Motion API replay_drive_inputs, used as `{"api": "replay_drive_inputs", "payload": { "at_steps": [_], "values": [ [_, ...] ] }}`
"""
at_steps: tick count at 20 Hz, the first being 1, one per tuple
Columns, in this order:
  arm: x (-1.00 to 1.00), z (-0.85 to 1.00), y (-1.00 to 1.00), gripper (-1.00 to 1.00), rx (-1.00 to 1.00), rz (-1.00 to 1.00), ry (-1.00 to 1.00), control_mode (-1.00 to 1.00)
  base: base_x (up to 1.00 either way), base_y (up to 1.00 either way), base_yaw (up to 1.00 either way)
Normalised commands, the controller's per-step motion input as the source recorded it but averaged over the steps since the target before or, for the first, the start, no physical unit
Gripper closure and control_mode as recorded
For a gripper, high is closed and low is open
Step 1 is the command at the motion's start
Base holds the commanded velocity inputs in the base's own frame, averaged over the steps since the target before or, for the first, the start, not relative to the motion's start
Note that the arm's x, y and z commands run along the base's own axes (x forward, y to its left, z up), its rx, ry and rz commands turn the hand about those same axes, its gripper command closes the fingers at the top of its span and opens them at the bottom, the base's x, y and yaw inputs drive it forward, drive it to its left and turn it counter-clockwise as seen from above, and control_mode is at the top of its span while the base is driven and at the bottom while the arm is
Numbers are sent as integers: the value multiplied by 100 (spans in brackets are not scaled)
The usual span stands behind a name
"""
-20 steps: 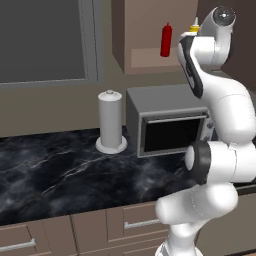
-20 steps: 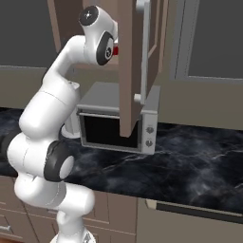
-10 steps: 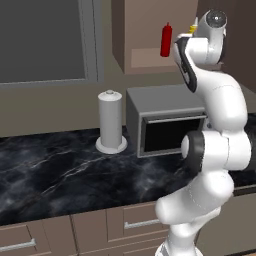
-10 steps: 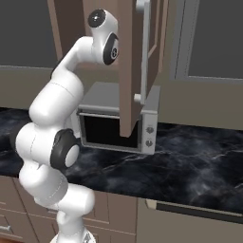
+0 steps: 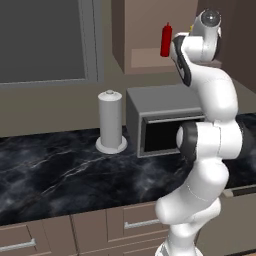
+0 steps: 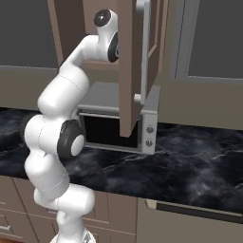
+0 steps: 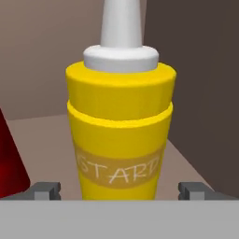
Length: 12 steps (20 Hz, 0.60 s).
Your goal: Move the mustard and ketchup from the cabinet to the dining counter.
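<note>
So the gripper [image 7: 119, 190] is sitting wide open w/ the mustard [image 7: 119, 126] dead center of frame btwn the tips, imo just close squarely on the body, not nudging the ketchup [image 7: 10, 161] at lower left.

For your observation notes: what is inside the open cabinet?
The ketchup and the mustard stand on its shelf, mustard between the open hand's fingertips. The arm covers the rest.

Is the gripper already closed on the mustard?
No: in the hand view the two fingertips stand apart on either side of the mustard, with gaps between.
</note>
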Motion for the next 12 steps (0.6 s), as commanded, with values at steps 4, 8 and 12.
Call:
{"api": "replay_drive_inputs", "payload": {
  "at_steps": [4,8,12],
  "values": [
    [30,-4,-2,-100,0,0,0,-100,0,0,0],
    [24,-3,-7,100,0,0,0,-100,0,0,0],
    [8,-1,-14,100,0,0,0,-100,0,0,0]
  ]
}}
